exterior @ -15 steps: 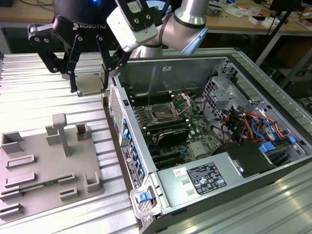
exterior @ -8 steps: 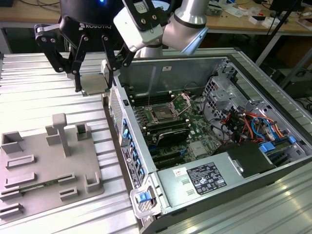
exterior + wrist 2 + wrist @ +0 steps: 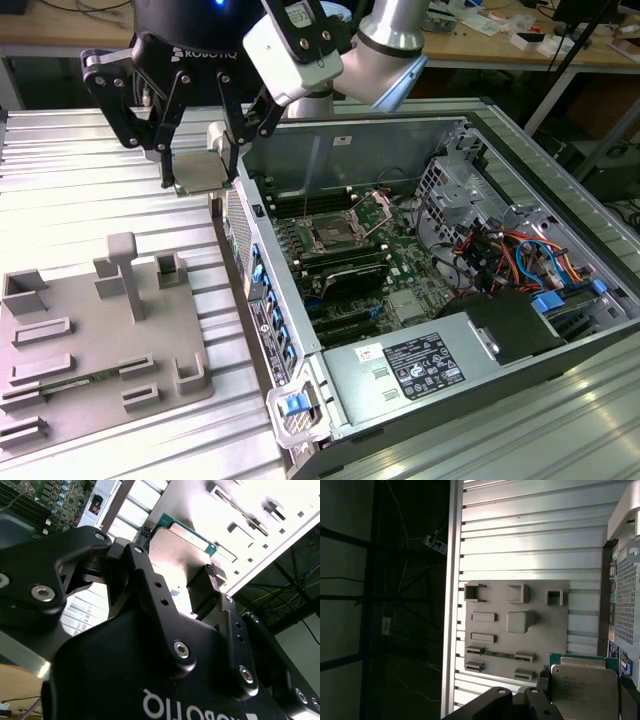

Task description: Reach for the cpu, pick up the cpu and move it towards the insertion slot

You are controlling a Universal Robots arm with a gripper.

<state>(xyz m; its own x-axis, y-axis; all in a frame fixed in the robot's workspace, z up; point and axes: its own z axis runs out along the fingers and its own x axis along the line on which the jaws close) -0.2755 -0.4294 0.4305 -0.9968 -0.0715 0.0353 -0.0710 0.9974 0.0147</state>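
Observation:
The cpu (image 3: 207, 175), a flat silvery square with a thin green rim, hangs in the air just off the open computer case's wall, on the exterior view's left. My gripper (image 3: 203, 168) is shut on it, one black finger on each side edge. Both wrist views show the cpu (image 3: 182, 542) (image 3: 581, 684) pinched between the fingers (image 3: 209, 576) (image 3: 543, 676). The insertion slot (image 3: 332, 237), a shiny metal frame with a dark centre, lies on the green board inside the case, lower and toward the exterior view's right of the cpu.
A grey fixture plate (image 3: 95, 335) (image 3: 515, 625) with raised blocks lies on the ribbed metal table. The case (image 3: 420, 380) holds memory slots, a power supply and bundled cables (image 3: 500, 255). Its upright wall (image 3: 262, 215) stands between the cpu and the slot.

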